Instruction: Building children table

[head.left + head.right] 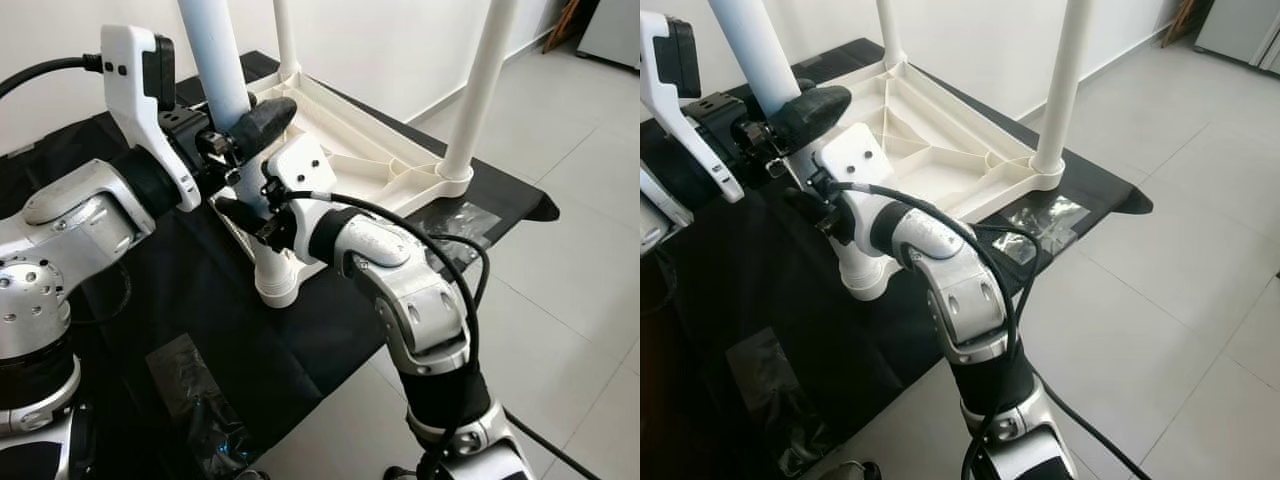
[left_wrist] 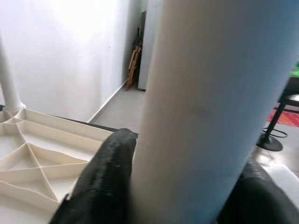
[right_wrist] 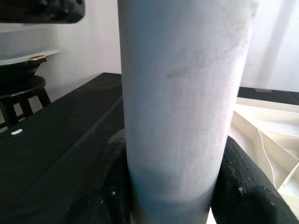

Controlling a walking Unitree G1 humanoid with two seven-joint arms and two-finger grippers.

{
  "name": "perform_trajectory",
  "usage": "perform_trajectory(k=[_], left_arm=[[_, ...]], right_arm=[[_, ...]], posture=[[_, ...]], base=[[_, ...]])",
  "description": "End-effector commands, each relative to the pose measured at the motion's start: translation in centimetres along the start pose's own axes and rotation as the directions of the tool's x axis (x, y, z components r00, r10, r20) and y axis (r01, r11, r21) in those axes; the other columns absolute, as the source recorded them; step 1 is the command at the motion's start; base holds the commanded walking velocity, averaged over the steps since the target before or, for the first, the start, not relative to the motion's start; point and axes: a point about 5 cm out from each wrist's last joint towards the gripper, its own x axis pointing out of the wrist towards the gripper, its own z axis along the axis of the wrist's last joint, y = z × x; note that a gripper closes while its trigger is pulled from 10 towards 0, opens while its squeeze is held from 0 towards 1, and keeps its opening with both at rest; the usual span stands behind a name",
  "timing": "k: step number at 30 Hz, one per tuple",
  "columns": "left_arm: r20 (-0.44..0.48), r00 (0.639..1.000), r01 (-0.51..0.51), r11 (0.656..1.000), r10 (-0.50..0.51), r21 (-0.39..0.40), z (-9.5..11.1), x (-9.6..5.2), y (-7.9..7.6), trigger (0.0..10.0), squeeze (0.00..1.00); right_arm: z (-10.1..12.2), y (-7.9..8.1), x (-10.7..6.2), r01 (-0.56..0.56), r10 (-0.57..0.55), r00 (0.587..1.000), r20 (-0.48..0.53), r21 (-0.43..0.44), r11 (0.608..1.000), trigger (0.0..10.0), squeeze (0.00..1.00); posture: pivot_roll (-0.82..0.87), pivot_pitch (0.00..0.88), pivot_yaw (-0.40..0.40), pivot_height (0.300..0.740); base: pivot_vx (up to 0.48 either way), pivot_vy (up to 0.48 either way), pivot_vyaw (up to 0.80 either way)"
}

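Both claws are clenched on the near white round plastic leg — the left claw higher, the right claw just below it, above the corner socket of the upturned cream ribbed plastic tabletop lying on the black-covered worktop. Stiff, light and smooth, the leg is judged apt to slip — it is best gripped low, near the socket.

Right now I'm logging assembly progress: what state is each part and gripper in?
Tabletop: upside down on the black cloth.
Near leg: upright in its corner socket, gripped by both grippers.
Two far legs: standing upright in their sockets.
Left gripper: shut on the near leg.
Right gripper: shut on it lower down.
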Motion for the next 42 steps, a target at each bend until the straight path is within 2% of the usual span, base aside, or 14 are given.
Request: perform_trajectory(k=[1,5,6,8,13,14,16,24,25,27,38,39,41,42], left_arm=[[-0.021,0.998,0.067,0.997,-0.067,-0.024,-0.6,0.2,-0.8,0.0,0.00],[-0.022,0.997,0.068,0.997,-0.069,-0.024,-0.6,0.3,-0.9,0.0,0.00],[-0.023,0.997,0.072,0.997,-0.072,-0.024,-0.7,0.3,-0.9,0.0,0.00],[-0.023,0.997,0.076,0.997,-0.077,-0.023,-0.7,0.3,-1.0,0.0,0.00],[-0.024,0.996,0.085,0.996,-0.085,-0.021,-0.6,0.2,-1.3,0.0,0.00],[-0.024,0.996,0.087,0.996,-0.088,-0.022,-0.6,0.2,-1.4,0.0,0.00],[-0.024,0.996,0.090,0.996,-0.091,-0.021,-0.6,0.1,-1.5,0.0,0.00],[-0.031,0.994,0.105,0.994,-0.106,-0.018,-0.5,-0.2,-2.0,0.0,0.00],[-0.032,0.994,0.107,0.994,-0.107,-0.016,-0.5,-0.3,-2.0,0.0,0.00],[-0.033,0.993,0.109,0.994,-0.109,-0.014,-0.4,-0.3,-2.1,0.0,0.00],[-0.036,0.993,0.112,0.994,-0.112,-0.005,-0.2,-0.3,-2.1,0.0,0.00],[-0.033,0.996,0.086,0.996,-0.086,0.009,-0.2,-0.2,-1.9,10.0,0.00],[-0.030,0.997,0.067,0.998,-0.066,0.018,-0.2,-0.1,-1.7,10.0,0.00],[-0.034,0.998,0.060,0.998,-0.059,0.026,-0.2,0.0,-1.6,10.0,1.00]], right_arm=[[-1.0,0.6,1.0,-0.081,0.085,0.996,-0.022,0.139,0.987,10.0,0.00],[-0.1,0.1,1.1,-0.133,0.131,0.991,0.024,0.134,0.982,10.0,0.00],[0.7,-0.5,1.0,-0.216,0.210,0.975,0.068,0.103,0.971,10.0,0.69],[1.4,-1.5,0.5,-0.355,0.354,0.931,0.093,-0.011,0.935,10.0,1.00],[1.6,-4.7,-0.7,-0.559,0.569,0.822,-0.004,-0.197,0.806,10.0,1.00],[1.5,-5.2,-0.7,-0.585,0.593,0.805,-0.026,-0.204,0.785,10.0,0.46],[1.5,-5.8,-0.5,-0.604,0.610,0.791,-0.043,-0.210,0.769,10.0,0.00],[1.6,-6.6,0.8,-0.688,0.685,0.722,-0.100,-0.215,0.694,10.0,0.00],[1.6,-6.8,1.1,-0.695,0.694,0.715,-0.088,-0.201,0.691,1.5,0.00],[1.3,-7.0,1.5,-0.699,0.700,0.710,-0.075,-0.185,0.690,0.0,0.00],[0.1,-7.3,1.4,-0.720,0.718,0.692,-0.076,-0.159,0.676,0.0,0.00],[0.0,-7.4,1.3,-0.714,0.712,0.698,-0.076,-0.157,0.682,0.0,0.00],[-0.1,-7.5,1.3,-0.710,0.708,0.702,-0.077,-0.157,0.687,0.0,0.00],[-0.3,-7.7,1.3,-0.694,0.693,0.718,-0.072,-0.156,0.703,0.0,0.00]], posture=[[0.08,0.203,0.041,0.740],[0.08,0.204,0.040,0.740],[0.09,0.204,0.037,0.740],[0.09,0.205,0.036,0.740],[0.10,0.214,0.031,0.740],[0.11,0.218,0.031,0.740],[0.13,0.228,0.031,0.740],[0.15,0.247,0.030,0.740],[0.15,0.253,0.031,0.740],[0.16,0.254,0.031,0.740],[0.15,0.258,0.038,0.740],[0.15,0.255,0.040,0.740],[0.15,0.255,0.040,0.740],[0.14,0.252,0.041,0.740]], base=[[0.000,0.000,0.00],[0.000,0.000,0.00],[0.000,0.000,0.00],[0.000,0.000,0.00],[0.000,0.000,0.00],[0.000,0.000,0.00],[0.000,0.000,0.00],[0.000,0.000,0.00],[0.000,0.000,0.00],[0.000,0.000,0.00],[0.000,0.000,0.00],[0.000,0.000,0.00],[0.000,0.000,0.00],[0.000,0.000,0.00]])
